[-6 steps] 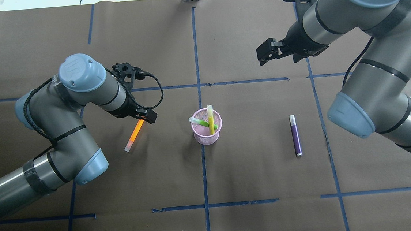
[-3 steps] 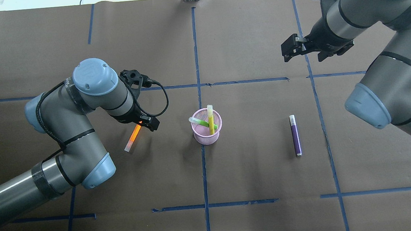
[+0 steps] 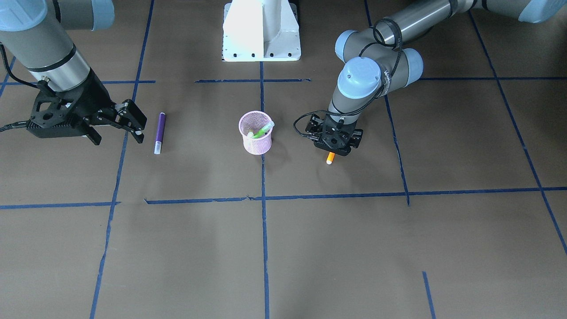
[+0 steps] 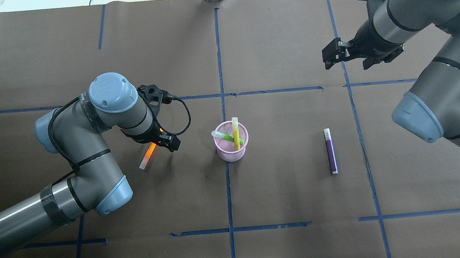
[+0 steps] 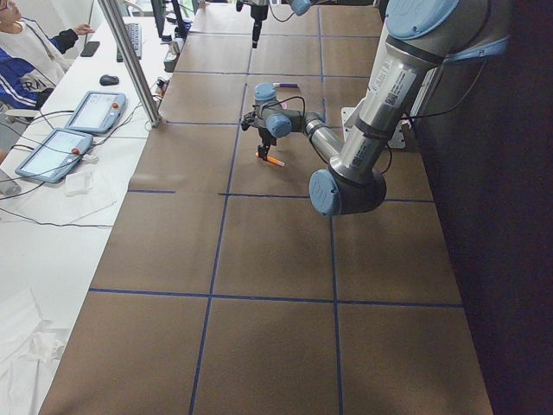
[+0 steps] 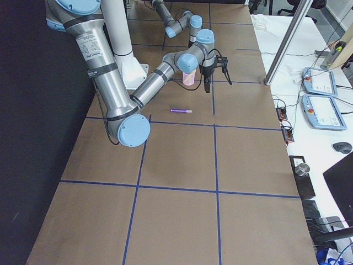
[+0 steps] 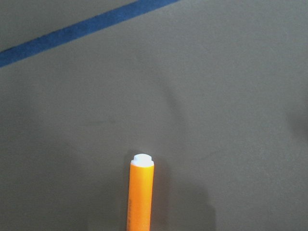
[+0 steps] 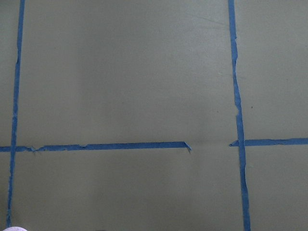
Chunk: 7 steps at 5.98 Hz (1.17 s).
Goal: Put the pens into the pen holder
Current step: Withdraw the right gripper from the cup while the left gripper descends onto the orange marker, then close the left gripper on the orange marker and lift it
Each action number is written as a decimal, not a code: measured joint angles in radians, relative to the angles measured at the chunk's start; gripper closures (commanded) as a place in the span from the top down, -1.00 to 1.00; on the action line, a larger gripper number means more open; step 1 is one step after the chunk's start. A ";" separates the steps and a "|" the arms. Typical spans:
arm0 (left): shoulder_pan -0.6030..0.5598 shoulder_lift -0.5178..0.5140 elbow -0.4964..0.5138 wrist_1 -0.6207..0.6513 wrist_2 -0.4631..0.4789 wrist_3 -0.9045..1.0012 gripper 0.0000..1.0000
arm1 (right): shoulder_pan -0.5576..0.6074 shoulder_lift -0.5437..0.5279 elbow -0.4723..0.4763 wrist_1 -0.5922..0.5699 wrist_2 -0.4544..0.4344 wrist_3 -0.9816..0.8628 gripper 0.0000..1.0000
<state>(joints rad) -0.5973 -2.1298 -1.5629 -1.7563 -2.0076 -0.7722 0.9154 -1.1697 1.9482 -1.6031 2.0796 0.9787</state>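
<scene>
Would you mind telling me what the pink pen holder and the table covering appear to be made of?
Pen holder: likely painted wire mesh, matte pink; a fine see-through grid shows on its wall.
Table covering: probably brown kraft paper, matte, with slight creases.

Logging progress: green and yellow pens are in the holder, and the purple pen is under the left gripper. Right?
Not quite. The overhead view shows the orange pen under the left gripper; the purple pen lies on its own. The rest stands.

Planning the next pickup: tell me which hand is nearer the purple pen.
Right. The right hand hangs open near the purple pen; the left hand is across the pen holder from it, open above the orange pen.
</scene>
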 measured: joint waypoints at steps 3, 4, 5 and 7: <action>-0.009 -0.001 0.027 -0.013 0.022 -0.001 0.65 | 0.001 -0.003 0.003 0.000 0.001 0.000 1.00; -0.013 -0.002 0.037 -0.022 0.023 -0.001 0.43 | 0.001 -0.004 0.003 0.000 0.001 -0.001 1.00; -0.015 -0.002 0.040 -0.025 0.024 -0.003 0.29 | 0.002 -0.004 0.003 0.000 0.001 -0.001 1.00; -0.017 -0.007 0.041 -0.027 0.024 -0.013 -0.03 | 0.004 -0.005 0.004 0.000 0.005 -0.002 1.00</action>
<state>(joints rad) -0.6145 -2.1370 -1.5218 -1.7829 -1.9834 -0.7854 0.9190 -1.1746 1.9518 -1.6030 2.0841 0.9771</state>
